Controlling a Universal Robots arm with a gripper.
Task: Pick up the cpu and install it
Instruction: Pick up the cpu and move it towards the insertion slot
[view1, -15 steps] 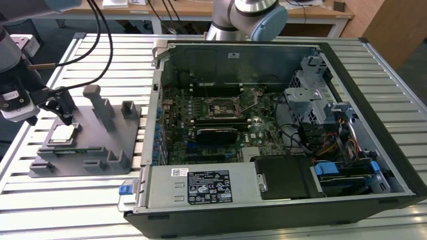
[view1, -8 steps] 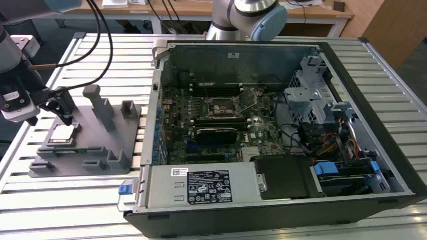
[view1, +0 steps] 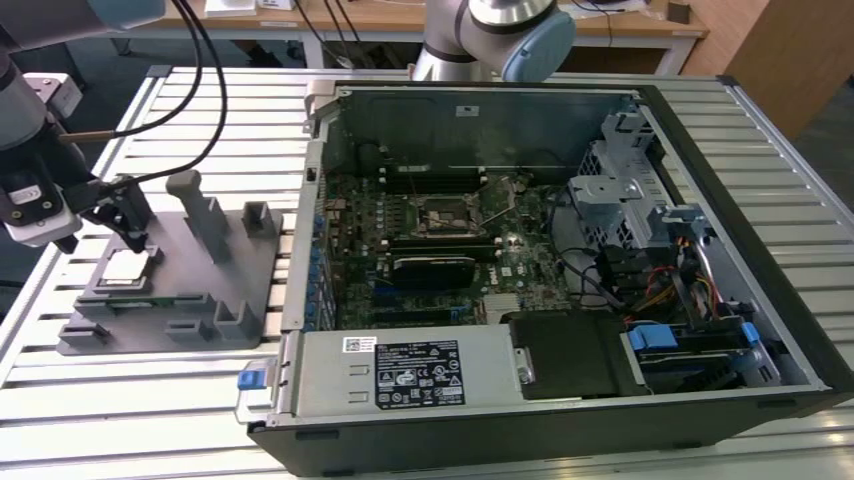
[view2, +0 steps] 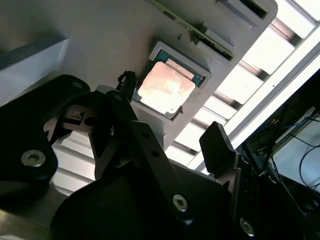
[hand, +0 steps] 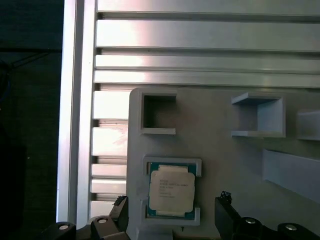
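So the cpu (view1: 127, 268) is lying flat, silver lid up, in a shallow pocket near the corner of a grey holder (view1: 200, 295), at the exterior view's left. It's not quite square, a bit longer one way than the other; in the first wrist view its edges (hand: 172, 191) run parallel to the pocket walls.

The gripper (view1: 124, 222) hangs right above it with its jaws spread. In the first wrist view one fingertip (hand: 223, 200) sits off each side of the chip and nothing is touching it.

A couple of upright posts (view1: 200, 212) on the holder stand just beside the gripper. Next to the holder is an open case (view1: 747, 190) with the motherboard (view1: 534, 265) and its socket (view1: 438, 212) exposed. Everything's on a slatted metal tabletop (view1: 134, 400), with a wooden desk (view1: 400, 15) behind.
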